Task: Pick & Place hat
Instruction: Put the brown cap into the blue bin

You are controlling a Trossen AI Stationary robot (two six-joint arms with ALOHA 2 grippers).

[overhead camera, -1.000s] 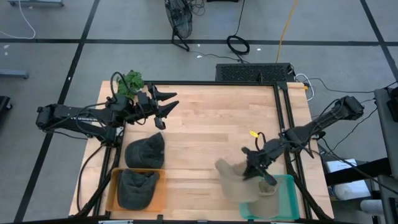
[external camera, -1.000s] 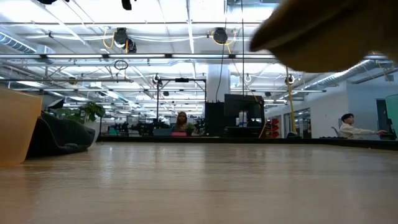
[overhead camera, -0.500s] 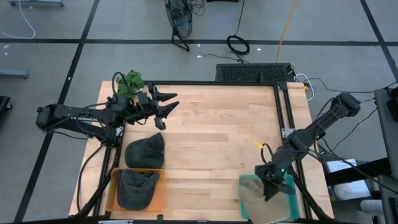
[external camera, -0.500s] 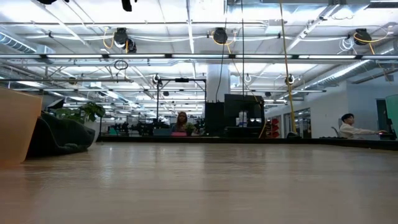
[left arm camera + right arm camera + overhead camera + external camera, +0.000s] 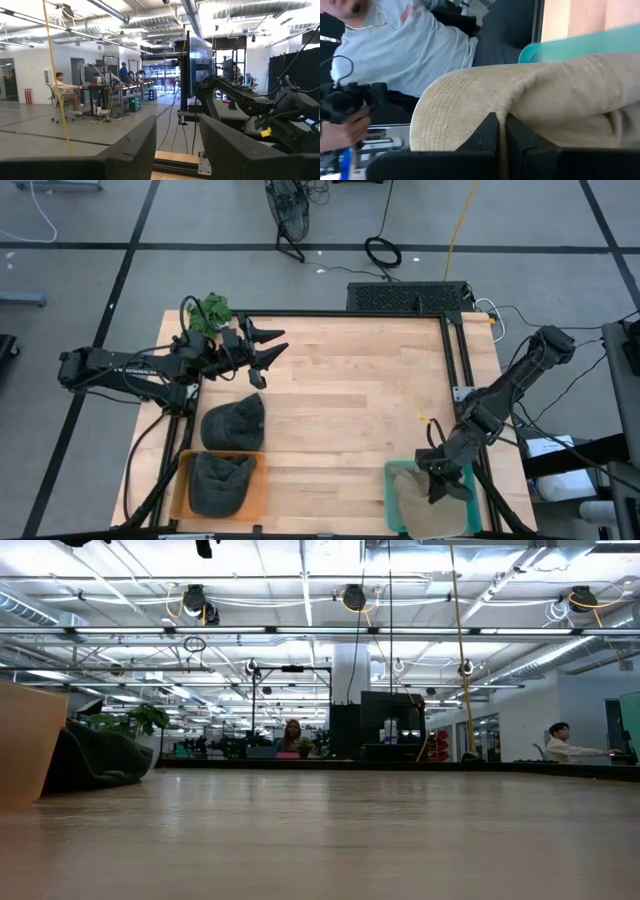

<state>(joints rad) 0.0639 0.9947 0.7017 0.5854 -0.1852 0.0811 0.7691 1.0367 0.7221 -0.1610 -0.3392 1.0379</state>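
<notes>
A tan hat (image 5: 424,516) hangs over the teal bin (image 5: 391,481) at the table's near right corner, and my right gripper (image 5: 441,482) is shut on it from above. One dark hat (image 5: 234,422) rests brim-down on the table's left side. A second dark hat (image 5: 219,484) sits in the orange bin (image 5: 178,480) at the near left corner. My left gripper (image 5: 272,351) hovers open over the far left of the table, near a green plant (image 5: 211,311), touching nothing. In the low view the orange bin (image 5: 25,745), a dark hat (image 5: 98,756) and an edge of the teal bin show. My right gripper pinches a raised fold of the tan hat's cloth (image 5: 506,111) between its two fingers (image 5: 485,137). It comes from above, slanting toward the table's near edge. The hat is held up over the teal bin, whose rim (image 5: 580,43) shows just behind it.
A black metal frame (image 5: 455,370) runs along the table's edges, close to the right arm. The middle of the wooden top (image 5: 340,400) is bare. In the right wrist view a person in a grey shirt (image 5: 405,47) shows close beyond the table's near right corner.
My right gripper has carried the tan hat from above the table's right middle toward the near right corner and over the teal bin, staying shut on it. The hat has left the low view's top edge. The left arm kept still.
</notes>
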